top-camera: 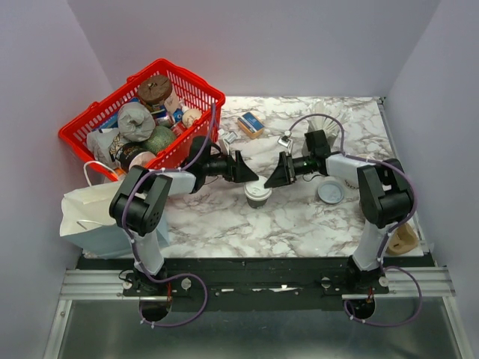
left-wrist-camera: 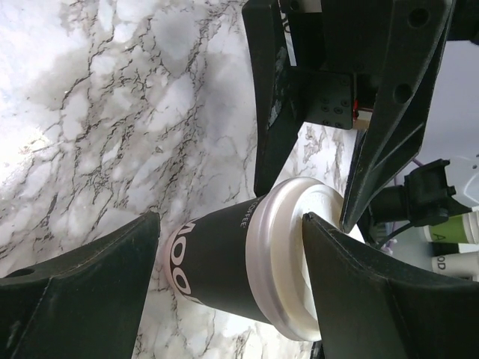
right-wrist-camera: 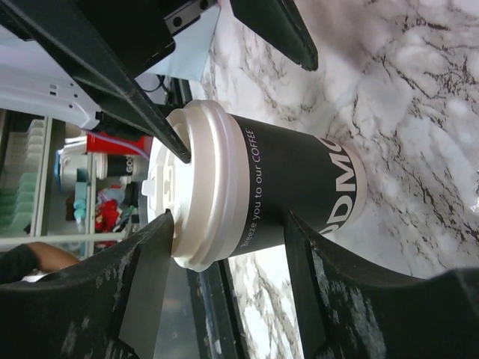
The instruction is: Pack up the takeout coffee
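Black-bodied and white-lidded, the coffee cup [top-camera: 257, 194] stands upright on the marble table [top-camera: 299, 221], about midway between left and right and a little nearer than the middle. Both arms reach in toward it. The left gripper [top-camera: 251, 178] comes from the left and the right gripper [top-camera: 271, 182] from the right, their tips almost meeting just beyond the cup's far side.

Both wrist views show each gripper turned on its side, one finger low by the table and the other up at lid height. Each has its jaws spread wide and holds nothing. An upper fingertip of each lies against or just over the lid's top; I cannot tell whether they touch it.

A flat round lid [top-camera: 330, 192] lies on the table to the right of the cup, near the right arm. A red basket [top-camera: 200, 93] full of groceries sits at the far left, and a white paper bag [top-camera: 86, 217] stands at the near left edge.
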`<state>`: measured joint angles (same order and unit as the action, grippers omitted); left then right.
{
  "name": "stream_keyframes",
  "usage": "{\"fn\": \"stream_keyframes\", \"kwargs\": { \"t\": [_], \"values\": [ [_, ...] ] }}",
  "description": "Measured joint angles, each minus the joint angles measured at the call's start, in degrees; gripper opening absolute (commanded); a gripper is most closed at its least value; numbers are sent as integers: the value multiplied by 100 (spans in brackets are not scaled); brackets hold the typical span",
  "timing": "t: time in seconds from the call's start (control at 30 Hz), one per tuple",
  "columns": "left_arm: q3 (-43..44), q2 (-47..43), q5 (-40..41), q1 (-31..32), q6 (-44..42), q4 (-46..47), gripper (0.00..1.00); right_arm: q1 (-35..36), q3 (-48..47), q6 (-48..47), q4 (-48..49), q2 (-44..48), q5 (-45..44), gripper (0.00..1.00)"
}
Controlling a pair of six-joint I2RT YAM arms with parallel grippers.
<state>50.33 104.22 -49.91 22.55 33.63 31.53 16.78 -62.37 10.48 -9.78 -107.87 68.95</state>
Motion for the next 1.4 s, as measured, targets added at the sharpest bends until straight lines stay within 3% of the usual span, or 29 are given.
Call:
{"fn": "stream_keyframes", "kwargs": {
  "t": [0.2, 0.5, 0.8, 1.1, 1.4],
  "values": [
    [37, 350, -369, -83, 398, 599, 81, 4, 636, 649, 1521, 219, -7, 67],
    [157, 732, -667, -146, 662, 1268, 77, 37, 780, 673, 2216, 197, -31, 64],
    [127, 866, -844, -155, 857, 1661, 79, 66, 1224, 1005, 3617, 170, 59, 63],
    [393, 675, -870, -208, 142, 686, 83, 144, 1307, 944, 4170, 157, -44, 63],
    [737, 367, -721, -219, -750, -612, 86, 225, 1167, 907, 4122, 87, -107, 63]
  ]
}}
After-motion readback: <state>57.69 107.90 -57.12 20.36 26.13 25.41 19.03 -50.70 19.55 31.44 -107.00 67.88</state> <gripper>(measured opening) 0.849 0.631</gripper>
